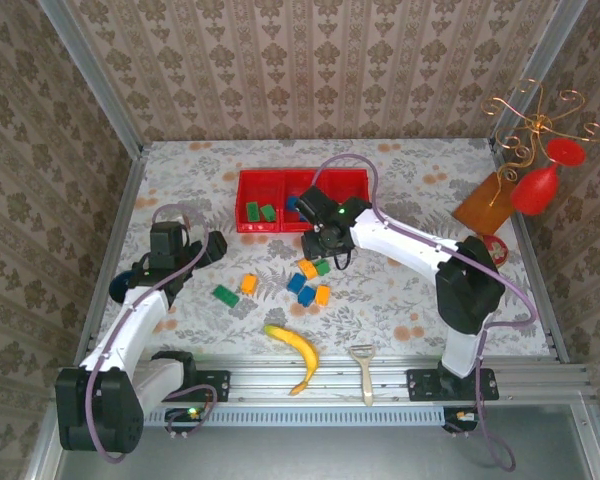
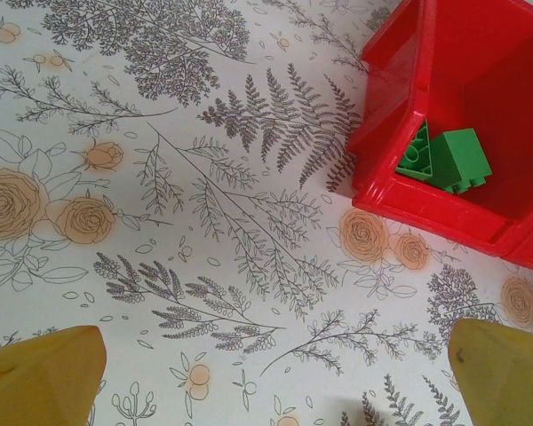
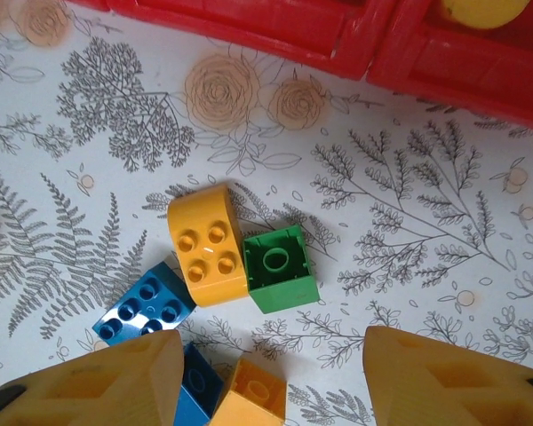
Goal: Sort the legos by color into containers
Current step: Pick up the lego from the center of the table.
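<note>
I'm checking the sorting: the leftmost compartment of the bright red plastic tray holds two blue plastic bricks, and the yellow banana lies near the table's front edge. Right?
Not quite. The two plastic bricks in the leftmost compartment of the bright red plastic tray are green, not blue; the left wrist view shows this. The yellow banana does lie near the table's front edge.

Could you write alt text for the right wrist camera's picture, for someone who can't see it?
The right gripper, its yellow fingers apart, hangs over toy bricks on a flowered tablecloth: an orange brick next to a green brick, a blue brick beside them. The wall of a red tray runs along the top.
</note>
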Available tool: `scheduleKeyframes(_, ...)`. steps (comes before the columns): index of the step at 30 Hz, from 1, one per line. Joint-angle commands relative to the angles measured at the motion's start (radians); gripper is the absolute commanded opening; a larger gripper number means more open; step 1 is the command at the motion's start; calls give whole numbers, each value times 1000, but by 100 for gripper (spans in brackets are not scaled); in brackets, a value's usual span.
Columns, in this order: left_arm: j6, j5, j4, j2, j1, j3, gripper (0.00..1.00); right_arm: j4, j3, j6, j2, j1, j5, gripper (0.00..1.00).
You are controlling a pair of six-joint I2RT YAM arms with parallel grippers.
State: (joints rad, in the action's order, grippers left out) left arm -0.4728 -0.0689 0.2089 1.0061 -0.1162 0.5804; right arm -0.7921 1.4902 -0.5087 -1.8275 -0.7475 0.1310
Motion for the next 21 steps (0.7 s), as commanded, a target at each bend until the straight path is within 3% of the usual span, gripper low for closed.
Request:
scheduleKeyframes(1, -17, -14, -14, 5, 7, -13, 100, -44, 9, -13, -36, -10, -24, 58)
scheduleKeyframes(21, -24, -9, -19, 17, 8, -18, 100, -91, 60, 9, -161, -59, -28, 59)
